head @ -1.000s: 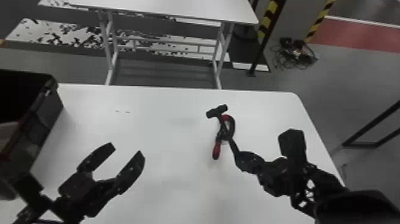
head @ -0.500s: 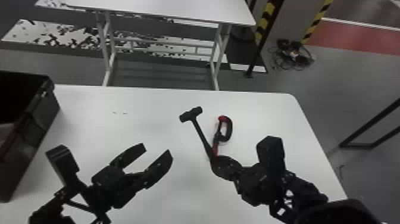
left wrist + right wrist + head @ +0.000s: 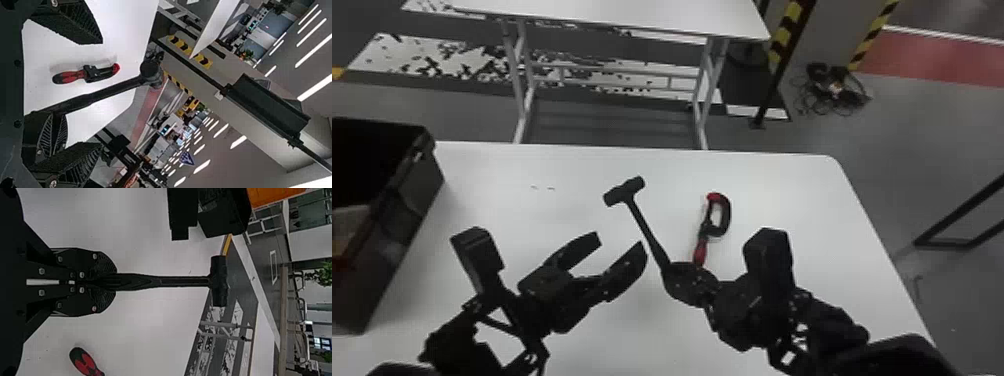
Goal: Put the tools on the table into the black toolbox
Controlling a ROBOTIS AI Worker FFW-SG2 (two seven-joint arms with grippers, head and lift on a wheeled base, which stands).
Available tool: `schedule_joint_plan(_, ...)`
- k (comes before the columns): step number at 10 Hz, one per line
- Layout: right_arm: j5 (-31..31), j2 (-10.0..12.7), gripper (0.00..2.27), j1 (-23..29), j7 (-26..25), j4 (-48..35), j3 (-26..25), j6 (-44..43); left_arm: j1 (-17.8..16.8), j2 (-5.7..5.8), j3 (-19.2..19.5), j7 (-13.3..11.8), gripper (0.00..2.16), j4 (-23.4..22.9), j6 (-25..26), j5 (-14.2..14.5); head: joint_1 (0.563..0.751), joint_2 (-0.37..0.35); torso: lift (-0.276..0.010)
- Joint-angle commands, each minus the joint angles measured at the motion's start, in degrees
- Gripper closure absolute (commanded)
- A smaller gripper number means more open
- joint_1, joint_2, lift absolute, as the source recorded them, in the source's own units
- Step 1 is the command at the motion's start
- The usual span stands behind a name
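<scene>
Black and bent at its joints, comes in with the right arm (image 3: 812,320) from low beside the right edge of the surface (image 3: 792,200), angled toward the middle. Has the right tool (image 3: 668,267) closed round the butt of the hammer (image 3: 647,230), and points that way too, toward the far edge and slightly toward the far left corner. Carries the hammer's head foremost, raised above the surface, with the handle running straight on from the closed fingers in the right wrist view. Comes in opposite with the left arm (image 3: 462,345), low from the near left, tilted toward the middle. Keeps the left tool (image 3: 622,242) spread wide and empty, tips aimed up toward the far right, near the hammer's handle. Lies beyond the handle, on the right half between the far edge and the right tool, as a red-and-black implement (image 3: 719,227), looped end toward the far edge, red grip toward the near edge. Stands along the left edge as the black toolbox (image 3: 407,220), open at the top, with something pale inside.
</scene>
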Motion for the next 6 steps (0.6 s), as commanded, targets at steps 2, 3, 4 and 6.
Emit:
schedule_joint_plan(2, 0.09, 0.00, 2.25, -0.56, 0.00, -0.02, 2.29, 0.41, -0.63, -0.93, -1.17, 0.68, 0.07, 0.49, -0.06, -0.42, 0.695, -0.126, -0.075)
schedule_joint_plan(3, 0.09, 0.00, 2.25, -0.56, 0.00, -0.20, 2.82, 0.94, -1.25, -1.11, -1.88, 0.77, 0.07, 0.75, -0.06, -0.51, 0.695, -0.122, -0.075)
schedule_joint_plan(4, 0.09, 0.00, 2.25, -0.56, 0.00, -0.46, 3.17, 1.11, -1.42, -1.37, -1.88, 0.85, 0.07, 0.93, -0.06, -0.51, 0.695, -0.123, -0.075)
schedule_joint_plan(6, 0.09, 0.00, 2.25, -0.48, 0.09, -0.90, 3.96, 1.11, -2.13, -1.46, -1.96, 0.85, 0.07, 1.54, -0.06, -0.51, 0.695, -0.120, -0.075)
